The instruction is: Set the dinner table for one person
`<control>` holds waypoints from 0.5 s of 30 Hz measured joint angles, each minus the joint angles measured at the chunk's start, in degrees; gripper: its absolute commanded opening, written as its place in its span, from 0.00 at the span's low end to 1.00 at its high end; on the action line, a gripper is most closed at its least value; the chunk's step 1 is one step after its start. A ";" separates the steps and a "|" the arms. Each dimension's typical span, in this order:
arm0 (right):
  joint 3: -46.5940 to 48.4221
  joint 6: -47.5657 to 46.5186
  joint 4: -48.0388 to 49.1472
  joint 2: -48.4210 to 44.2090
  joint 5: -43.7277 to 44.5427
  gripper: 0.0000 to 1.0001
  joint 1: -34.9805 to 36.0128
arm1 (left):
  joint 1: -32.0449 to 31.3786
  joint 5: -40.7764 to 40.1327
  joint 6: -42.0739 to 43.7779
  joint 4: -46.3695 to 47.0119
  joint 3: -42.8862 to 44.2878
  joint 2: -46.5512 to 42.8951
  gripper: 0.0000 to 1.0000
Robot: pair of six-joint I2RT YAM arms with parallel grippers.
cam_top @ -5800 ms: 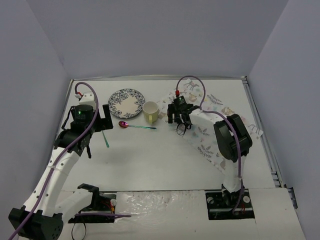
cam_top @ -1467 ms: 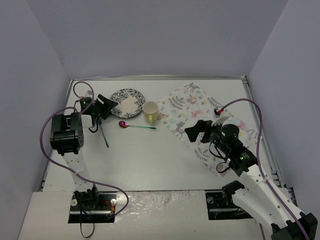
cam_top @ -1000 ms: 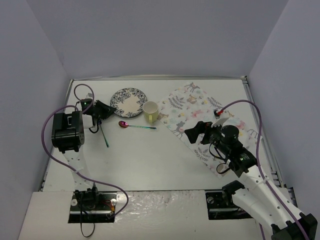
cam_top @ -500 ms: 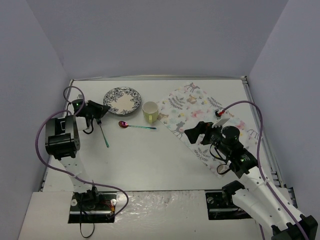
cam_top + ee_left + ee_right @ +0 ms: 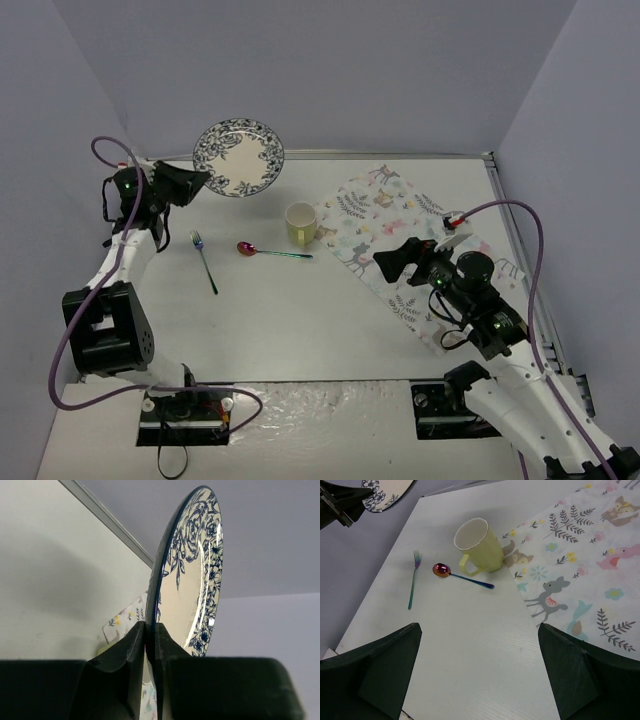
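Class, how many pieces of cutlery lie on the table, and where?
2. The fork lies left of centre; the spoon lies to its right, beside the yellow mug. None appears hidden.

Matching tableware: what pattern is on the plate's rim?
The plate has dark blue flowers on cream, clearest in left wrist view.

The left arm (image 5: 125,255) and the right arm (image 5: 530,400) had slim white links joined by bulky black joint housings (image 5: 105,335). A thin purple cable (image 5: 540,245) looped loosely along each arm, and small green lights (image 5: 128,184) glowed near the wrists. The left gripper (image 5: 150,630) and the right gripper (image 5: 479,627) had matte, dark wedge-shaped fingers (image 5: 380,670), thick and blocky at the root.
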 measured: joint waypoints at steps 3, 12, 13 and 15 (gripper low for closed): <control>2.41 -0.03 -1.92 -0.79 0.82 1.00 0.00 | -3.88 -0.26 1.70 -5.56 3.62 -1.38 0.00; 6.39 -0.18 -7.50 -6.24 1.92 1.00 0.00 | -25.20 -4.66 2.68 -12.75 7.46 -1.56 0.00; 6.63 -0.20 -8.27 -7.05 2.09 1.00 0.00 | -27.50 -4.94 2.39 -12.67 7.63 -0.77 0.00; 7.07 -0.23 -9.60 -8.44 2.47 1.00 0.00 | -31.60 -5.72 1.60 -12.31 8.12 1.20 0.00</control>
